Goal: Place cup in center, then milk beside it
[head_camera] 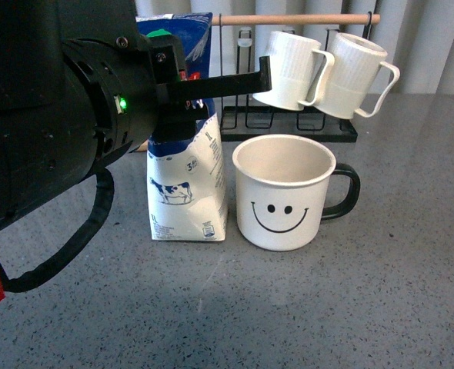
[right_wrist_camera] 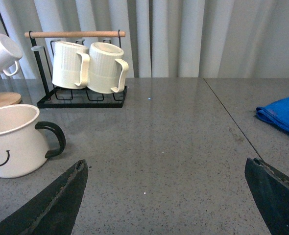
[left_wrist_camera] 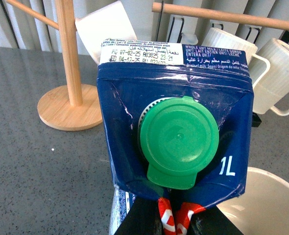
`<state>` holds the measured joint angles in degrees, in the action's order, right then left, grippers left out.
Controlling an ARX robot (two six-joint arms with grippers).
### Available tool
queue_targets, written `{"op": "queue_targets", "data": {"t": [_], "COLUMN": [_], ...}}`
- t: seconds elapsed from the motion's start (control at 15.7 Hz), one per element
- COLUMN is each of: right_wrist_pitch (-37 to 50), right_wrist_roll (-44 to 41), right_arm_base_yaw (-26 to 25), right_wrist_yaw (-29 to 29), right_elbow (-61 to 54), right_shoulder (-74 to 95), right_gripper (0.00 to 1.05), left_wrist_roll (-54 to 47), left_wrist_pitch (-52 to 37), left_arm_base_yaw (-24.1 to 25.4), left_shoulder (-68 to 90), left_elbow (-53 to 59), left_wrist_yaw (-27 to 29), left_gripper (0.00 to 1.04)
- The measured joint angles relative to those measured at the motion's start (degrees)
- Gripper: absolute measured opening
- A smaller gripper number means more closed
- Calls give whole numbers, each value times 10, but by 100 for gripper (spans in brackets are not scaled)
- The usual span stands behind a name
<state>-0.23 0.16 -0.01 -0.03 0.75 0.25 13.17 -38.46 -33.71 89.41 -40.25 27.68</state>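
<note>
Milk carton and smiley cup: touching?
Apart. The front view shows a thin strip of grey table between the milk carton and the cup.

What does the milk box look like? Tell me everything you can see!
The milk carton is tall cardboard, dark blue on top and white below, with a cow drawing and a round green cap. Its sides look creased. It stands upright on the grey table, close beside the smiley cup. The left gripper clamps its upper part.
</note>
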Motion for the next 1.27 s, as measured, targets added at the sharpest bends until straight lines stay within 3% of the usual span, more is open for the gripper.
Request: {"op": "queue_targets", "data": {"t": [0.13,0.19,0.64,0.96,1.27], "right_wrist_pitch": [0,0,0,0,0], "right_wrist_roll": [0,0,0,0,0], "right_arm_base_yaw": [0,0,0,0,0], "right_wrist_yaw": [0,0,0,0,0], "right_elbow": [0,0,0,0,0], "right_shoulder": [0,0,0,0,0], "right_gripper": [98,98,98,98,98], "left_wrist_roll": [5,10,15,-17,-107], "left_wrist_pitch": [3,9,14,29,112], "left_arm_base_yaw": [-2,-3,-8,-16,65], "left_shoulder": [3,3,-27,-102,-291], "left_elbow": [-2,-3,-3,-3,11], "left_wrist_yaw": [4,1,-3,-19,-111], "left_gripper": [4,22,99,98,98]}}
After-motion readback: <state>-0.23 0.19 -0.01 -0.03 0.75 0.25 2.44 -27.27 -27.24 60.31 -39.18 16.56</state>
